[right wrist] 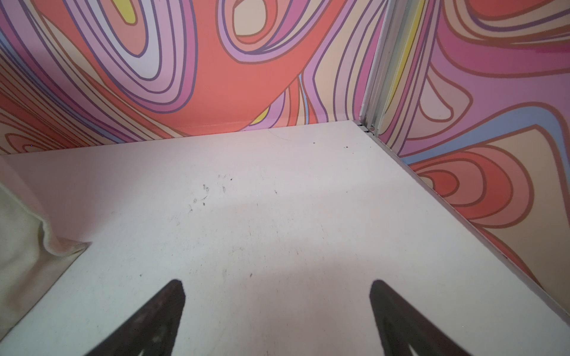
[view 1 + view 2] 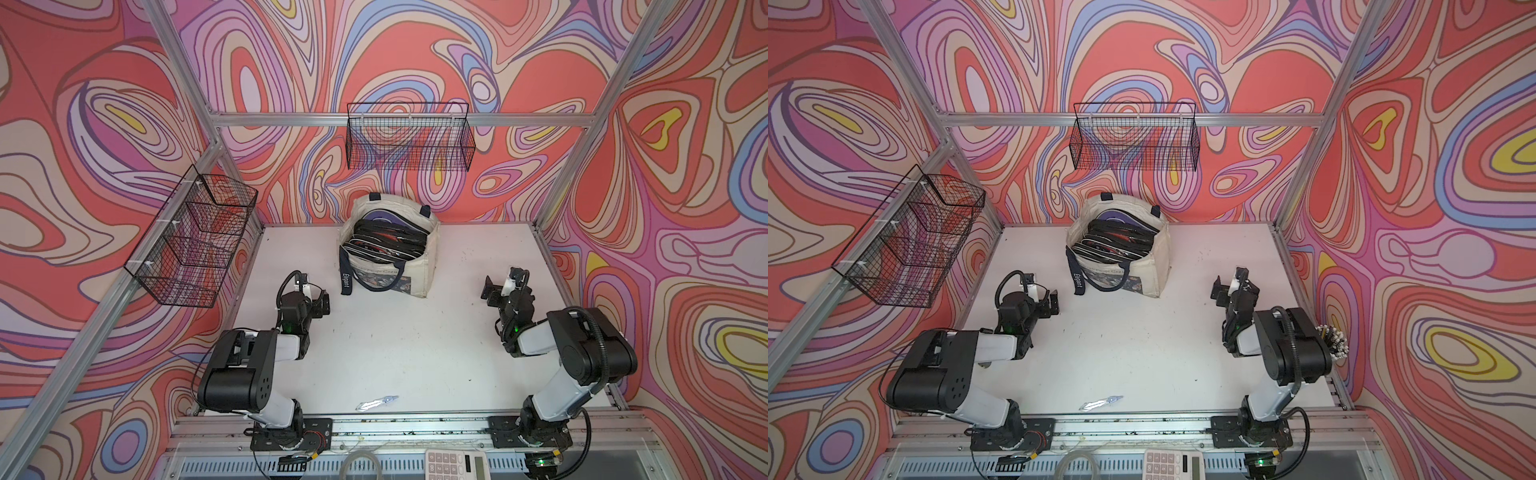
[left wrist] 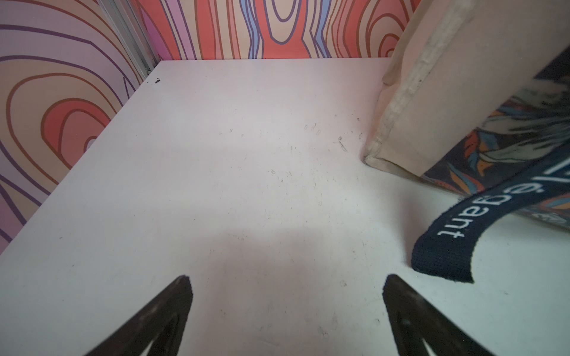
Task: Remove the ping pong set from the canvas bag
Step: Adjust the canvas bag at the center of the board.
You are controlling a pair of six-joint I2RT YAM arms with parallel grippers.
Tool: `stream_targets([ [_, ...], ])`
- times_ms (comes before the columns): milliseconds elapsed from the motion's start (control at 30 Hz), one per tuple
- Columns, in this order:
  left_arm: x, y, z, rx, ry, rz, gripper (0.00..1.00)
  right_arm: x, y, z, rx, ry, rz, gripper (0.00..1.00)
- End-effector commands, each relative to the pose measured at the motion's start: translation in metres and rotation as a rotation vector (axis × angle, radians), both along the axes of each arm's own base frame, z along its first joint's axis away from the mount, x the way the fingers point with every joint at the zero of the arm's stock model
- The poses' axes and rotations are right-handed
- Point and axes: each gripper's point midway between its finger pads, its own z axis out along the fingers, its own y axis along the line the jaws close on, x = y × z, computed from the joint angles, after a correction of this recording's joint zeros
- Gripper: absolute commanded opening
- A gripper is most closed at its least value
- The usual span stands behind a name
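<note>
White bench point(image 2: 395, 340) between swirl-patterned walls; canvas bag point(image 2: 430, 249) upright at rear centre, ping pong set point(image 2: 388, 239) inside, lying crosswise; left hand point(image 2: 322, 301) nearer, right hand point(image 2: 492, 291) farther — both released, empty.

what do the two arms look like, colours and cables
Both the left arm and right arm mix black joint housings with white links. Black ribbed hoses loop along each, a green light glows near each wrist; the jaws are black and tapered.
</note>
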Motion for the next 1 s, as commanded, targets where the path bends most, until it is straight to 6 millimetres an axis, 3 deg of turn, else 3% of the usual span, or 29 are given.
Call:
stream_targets([
  [0,0.009,0.001,0.011,0.003,-0.038,-0.005,1.00,0.005,0.003,0.003,-0.014,-0.012,0.008,0.98],
  [233,0.008,0.003,0.011,0.007,-0.041,0.006,1.00,0.004,0.003,0.003,-0.013,-0.014,0.008,0.98],
  [367,0.000,0.030,0.021,0.016,-0.072,0.189,1.00,0.004,-0.007,0.012,-0.014,-0.024,-0.052,0.98],
  [567,-0.012,0.016,0.031,0.086,-0.161,0.170,1.00,0.027,-0.022,0.037,0.043,0.122,-0.191,0.98],
  [667,-0.002,0.016,0.031,0.107,-0.104,0.172,1.00,0.038,-0.009,0.047,0.096,0.149,-0.148,0.98],
  [800,0.000,0.032,0.057,0.132,-0.014,0.275,1.00,0.043,0.006,0.065,0.185,0.127,-0.090,0.98],
  [900,-0.005,0.047,0.095,0.034,-0.095,0.420,1.00,0.043,0.018,0.075,0.224,0.119,-0.059,0.98],
  [967,-0.011,0.044,0.112,-0.034,-0.121,0.437,1.00,0.042,0.025,0.083,0.237,0.114,-0.049,0.98],
])
